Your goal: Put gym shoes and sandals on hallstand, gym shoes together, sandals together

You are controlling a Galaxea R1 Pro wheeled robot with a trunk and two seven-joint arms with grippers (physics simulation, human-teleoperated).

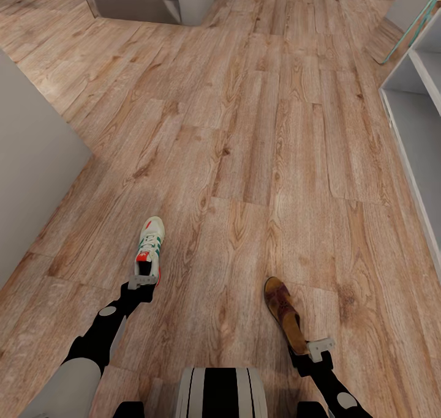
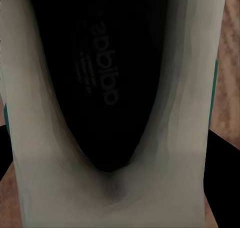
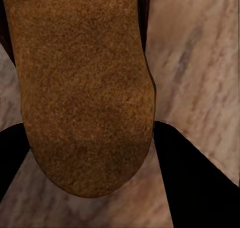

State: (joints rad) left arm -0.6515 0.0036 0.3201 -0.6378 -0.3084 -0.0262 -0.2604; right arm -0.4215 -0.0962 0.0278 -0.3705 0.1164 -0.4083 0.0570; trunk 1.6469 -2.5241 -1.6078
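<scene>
Risk first: each arm carries one shoe by its heel end, toe cantilevered forward; judged, a jolt of the base or a fast swing toward the rack (image 1: pixel 409 109) could pivot either shoe in its grip and drop it back to the floor (image 1: pixel 257 136); the sandal (image 1: pixel 284 313) looks the weaker hold, being flat and thin at the heel; a second hazard is clipping the rack's white edge on approach, since the rack lies well ahead of the sandal, on the sandal's far side from the sneaker.

Left gripper (image 1: pixel 143 281): at the red heel of the sneaker (image 1: pixel 149 248), apparently clamped on it; left wrist view looks straight into the dark insole (image 2: pixel 100 77) and white heel collar (image 2: pixel 170 138); dark fingers show on both sides of the heel, held apart by about its width, grip inferred from contact.

Right gripper (image 1: pixel 320 348): at the sandal's heel; right wrist view has the tan footbed (image 3: pixel 82 87) between two dark fingers (image 3: pixel 195 173), close on either side; reads as closed on the sandal.

Position: sneaker sits well apart from the sandal, both over the floor, neither on the rack; whether they hang clear of the planks cannot be told; second sneaker and second sandal unaccounted for here.

Judged stage: transport toward the rack, placement not yet done.
</scene>
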